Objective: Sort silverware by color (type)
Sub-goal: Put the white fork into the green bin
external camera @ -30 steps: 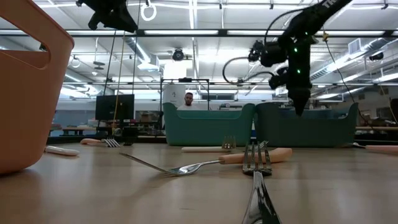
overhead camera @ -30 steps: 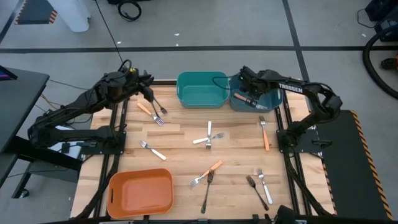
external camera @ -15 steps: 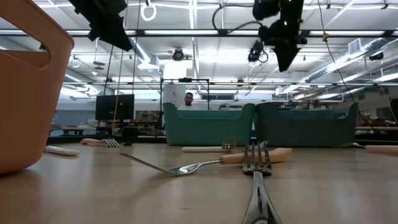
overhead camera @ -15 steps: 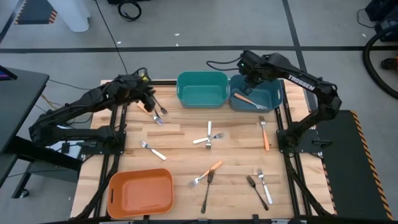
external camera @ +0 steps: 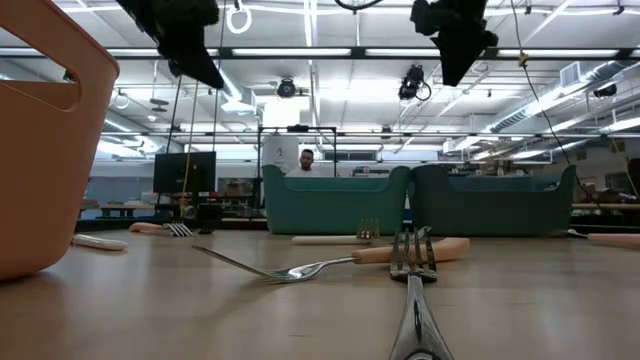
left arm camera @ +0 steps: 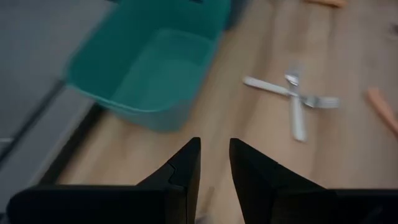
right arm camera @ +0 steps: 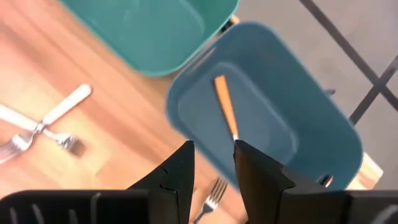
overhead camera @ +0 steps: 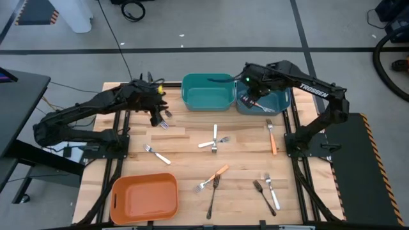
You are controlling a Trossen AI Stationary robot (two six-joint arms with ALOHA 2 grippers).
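Note:
Forks lie scattered on the wooden table (overhead camera: 185, 150). An orange-handled fork (overhead camera: 164, 123) lies at the far left, and my left gripper (overhead camera: 156, 117) hovers high above it, open with nothing between its fingers (left arm camera: 214, 165). My right gripper (overhead camera: 250, 96) hangs open and empty (right arm camera: 213, 165) high over the blue bin (right arm camera: 298, 124). In that bin another orange-handled fork (right arm camera: 225, 112) lies flat on the bottom. Two crossed white-handled forks (overhead camera: 214, 140) lie at mid-table. In the low view both grippers show near the top: left (external camera: 205, 65), right (external camera: 455, 65).
The teal bin (overhead camera: 208, 92) stands at the far edge beside the blue one, and the orange bin (overhead camera: 145, 198) at the near left. More forks: white-handled (overhead camera: 156, 154), orange-handled (overhead camera: 272, 137), an orange and a dark one (overhead camera: 214, 182), a dark and a white-handled one (overhead camera: 267, 191).
My right gripper has risen out of the blue bin and turned about its wrist; the orange-handled fork stays lying in the bin. My left gripper has come down toward the orange-handled fork at the far left, rolling and tipping its fingers downward.

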